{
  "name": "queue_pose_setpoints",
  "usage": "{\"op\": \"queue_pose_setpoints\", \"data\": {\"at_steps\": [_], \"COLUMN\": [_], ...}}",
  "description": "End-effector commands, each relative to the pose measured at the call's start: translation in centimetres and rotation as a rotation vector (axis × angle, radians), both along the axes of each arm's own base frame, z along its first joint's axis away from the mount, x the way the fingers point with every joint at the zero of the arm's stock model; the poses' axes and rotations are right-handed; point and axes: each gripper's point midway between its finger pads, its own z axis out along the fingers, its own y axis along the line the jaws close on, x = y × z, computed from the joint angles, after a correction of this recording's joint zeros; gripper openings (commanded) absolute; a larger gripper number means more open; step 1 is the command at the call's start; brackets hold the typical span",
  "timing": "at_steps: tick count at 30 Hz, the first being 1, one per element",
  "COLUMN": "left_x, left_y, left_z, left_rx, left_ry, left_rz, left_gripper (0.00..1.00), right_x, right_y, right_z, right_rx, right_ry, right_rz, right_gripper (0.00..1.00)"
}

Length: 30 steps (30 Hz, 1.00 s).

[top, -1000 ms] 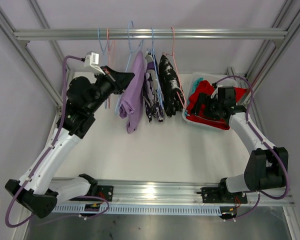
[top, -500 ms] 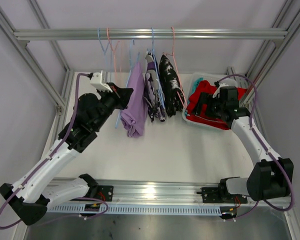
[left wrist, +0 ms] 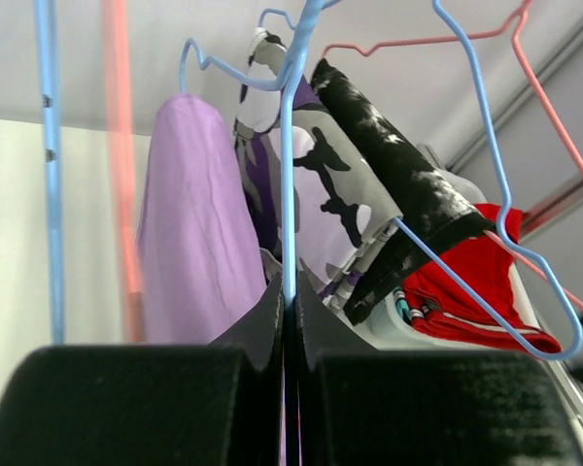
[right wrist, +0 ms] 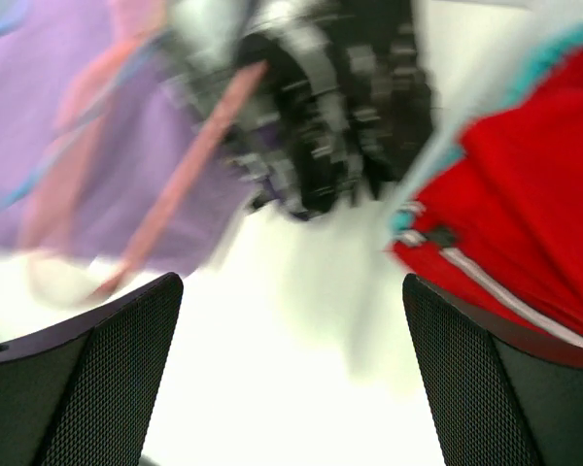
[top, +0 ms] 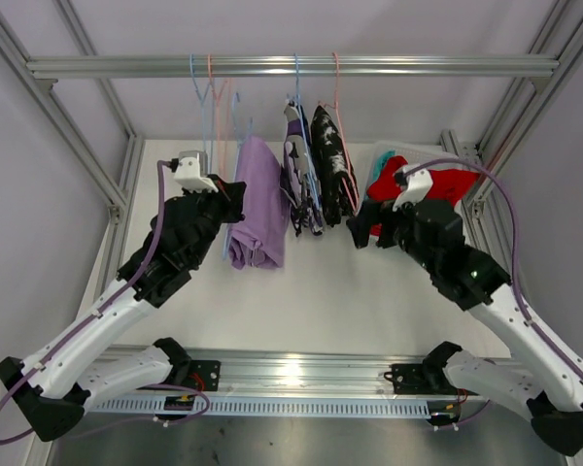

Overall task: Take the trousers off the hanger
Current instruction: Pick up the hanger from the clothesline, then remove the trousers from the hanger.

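Metal rail [top: 418, 66] overhead, white table [top: 340, 291], pale bin [top: 384, 149] at right

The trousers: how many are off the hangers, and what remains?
Done: the red trousers lie in the bin at the right. In hand: the left gripper is shut on a blue hanger beside the lilac trousers; the right gripper is open, empty. Left: the lilac trousers, printed trousers and black blotched trousers hang on hangers.
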Motion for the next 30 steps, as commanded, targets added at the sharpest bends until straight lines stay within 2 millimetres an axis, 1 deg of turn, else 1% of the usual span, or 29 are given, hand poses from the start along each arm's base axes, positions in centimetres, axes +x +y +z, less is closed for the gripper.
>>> {"op": "queue_pose_setpoints", "data": {"at_steps": [1, 2, 3, 4, 5, 6, 8, 9, 10, 12, 13, 15, 16, 17, 18, 19, 21, 22, 23, 24, 26, 27, 29, 30], "left_x": [0.1, 0.2, 0.3, 0.3, 0.3, 0.3, 0.4, 0.4, 0.4, 0.5, 0.5, 0.4, 0.3, 0.3, 0.3, 0.3, 0.2, 0.1, 0.1, 0.2, 0.2, 0.2, 0.3, 0.2], "left_y": [0.8, 0.7, 0.5, 0.4, 0.3, 0.3, 0.3, 0.3, 0.3, 0.3, 0.4, 0.3, 0.3, 0.3, 0.3, 0.3, 0.2, 0.1, 0.2, 0.2, 0.2, 0.2, 0.2, 0.1], "left_z": [2.2, 2.0, 1.6, 1.6, 1.5, 1.4, 1.3, 1.2, 1.3, 1.0, 1.1, 1.2, 1.2, 1.2, 1.5, 1.3, 1.3, 1.3, 1.3, 1.4, 1.4, 1.4, 1.2, 1.2], "left_rx": [-0.037, -0.033, -0.029, -0.028, -0.029, -0.028, -0.025, -0.02, -0.022, -0.015, -0.018, -0.018, -0.019, -0.018, -0.021, -0.016, -0.015, -0.016, -0.013, -0.012, -0.009, -0.008, -0.006, -0.006], "left_ry": [-0.07, -0.063, -0.05, -0.049, -0.046, -0.042, -0.04, -0.037, -0.039, -0.036, -0.036, -0.039, -0.04, -0.04, -0.044, -0.042, -0.041, -0.042, -0.045, -0.048, -0.049, -0.047, -0.045, -0.045], "left_rz": [0.047, 0.048, 0.044, 0.041, 0.039, 0.036, 0.037, 0.04, 0.041, 0.045, 0.047, 0.042, 0.041, 0.039, 0.039, 0.036, 0.031, 0.03, 0.031, 0.034, 0.037, 0.039, 0.04, 0.036], "left_gripper": [0.0, 0.0, 0.0, 0.0, 0.0, 0.0, 0.0, 0.0, 0.0, 0.0, 0.0, 0.0, 0.0, 0.0, 0.0, 0.0, 0.0, 0.0, 0.0, 0.0, 0.0, 0.0, 0.0, 0.0], "right_x": [-2.3, -4.1, -4.8, -5.7, -7.6, -8.5, -9.8, -11.5, -11.5, -12.6, -12.5, -12.7, -12.7, -12.7, -12.7, -12.8, -12.3, -12.1, -11.7, -11.1, -10.4, -10.2, -9.5, -9.3], "right_y": [0.8, 2.6, 2.7, 3.6, 5.5, 6.3, 7.8, 9.1, 9.7, 11.3, 12.3, 13.7, 14.7, 15.7, 16.4, 17.8, 18.6, 19.2, 20.0, 20.0, 20.7, 21.0, 21.5, 21.7], "right_z": [0.3, 0.2, -0.6, -1.0, -1.1, -2.0, -2.6, -2.9, -3.7, -4.3, -4.9, -5.1, -4.5, -5.1, -5.1, -4.9, -4.4, -3.9, -4.0, -4.0, -3.0, -3.3, -2.6, -2.9], "right_rx": [-0.059, -0.055, -0.069, -0.08, -0.077, -0.099, -0.141, -0.156, -0.199, -0.233, -0.252, -0.267, -0.244, -0.265, -0.275, -0.275, -0.296, -0.283, -0.314, -0.328, -0.3, -0.309, -0.28, -0.286], "right_ry": [-0.08, -0.095, -0.105, -0.117, -0.137, -0.134, -0.152, -0.158, -0.156, -0.172, -0.174, -0.191, -0.211, -0.211, -0.222, -0.236, -0.274, -0.292, -0.31, -0.323, -0.361, -0.369, -0.393, -0.396], "right_rz": [0.008, 0.083, 0.091, 0.131, 0.216, 0.25, 0.309, 0.372, 0.362, 0.409, 0.408, 0.43, 0.435, 0.443, 0.452, 0.453, 0.404, 0.379, 0.363, 0.321, 0.279, 0.268, 0.241, 0.236], "right_gripper": [1.0, 0.99, 1.0, 0.99, 0.99, 0.99, 0.99, 1.0, 0.99, 0.99, 0.99, 0.99, 0.99, 0.99, 0.99, 0.99, 0.99, 1.0, 0.99, 0.99, 0.99, 0.99, 0.99, 0.99]}}
